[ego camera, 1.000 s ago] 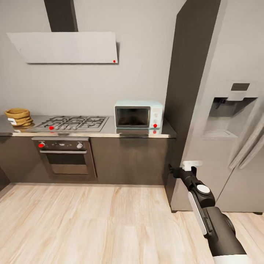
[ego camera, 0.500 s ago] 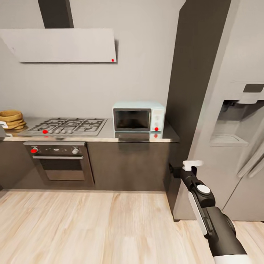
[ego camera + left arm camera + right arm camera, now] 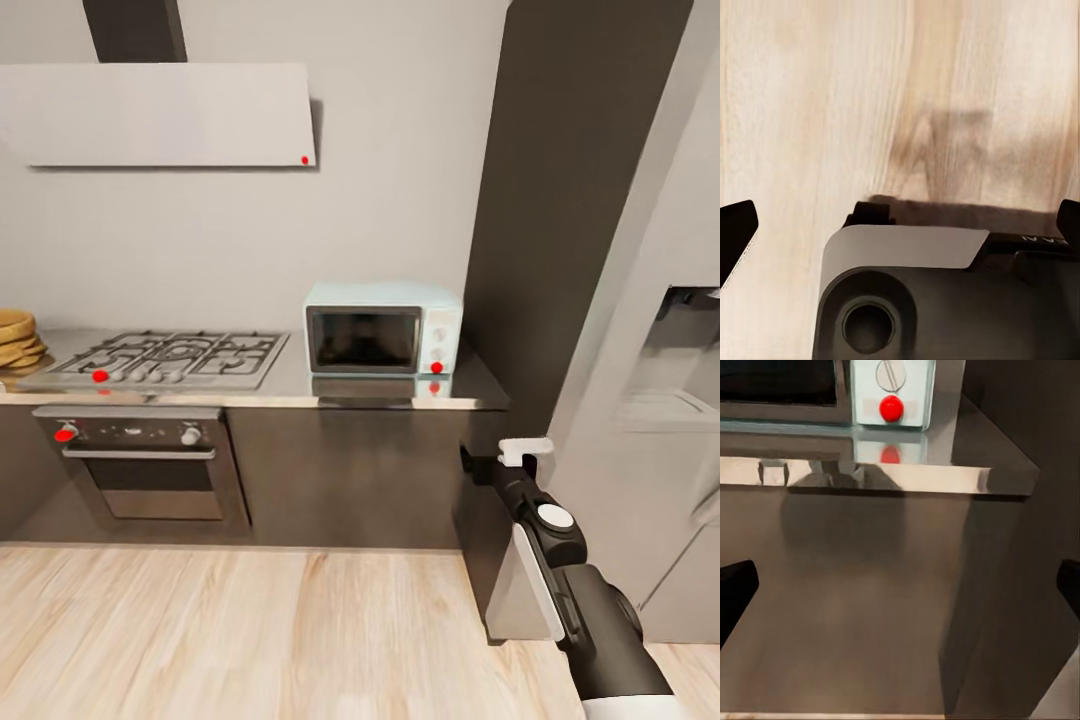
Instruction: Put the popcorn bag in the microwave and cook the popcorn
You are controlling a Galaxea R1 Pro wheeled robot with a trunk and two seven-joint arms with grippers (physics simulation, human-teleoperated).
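Observation:
The pale mint-blue microwave [image 3: 382,326] stands with its dark door closed at the right end of the shiny grey countertop [image 3: 270,395]. Its red-marked knob [image 3: 892,408] and the countertop's edge [image 3: 877,478] lie ahead of my right gripper [image 3: 900,592]. That gripper is open and empty, with its fingertips far apart. In the head view my right gripper [image 3: 468,462] hangs below the countertop's right corner, in front of the dark cabinets. A tan-brown crumpled thing, probably the popcorn bag [image 3: 14,338], is cut by the left edge. My left gripper [image 3: 900,225] is open and points down at the wood floor.
A gas hob [image 3: 165,358] sits left of the microwave, over a built-in oven [image 3: 140,462]. An extractor hood [image 3: 165,115] hangs above. A tall dark panel [image 3: 560,230] and a grey fridge [image 3: 660,400] stand close on the right. Light wood floor [image 3: 250,630] lies ahead.
The whole view has shifted: the camera has come closer to the counter. The bag has slid toward the left edge of the picture. My right arm holds the same pose.

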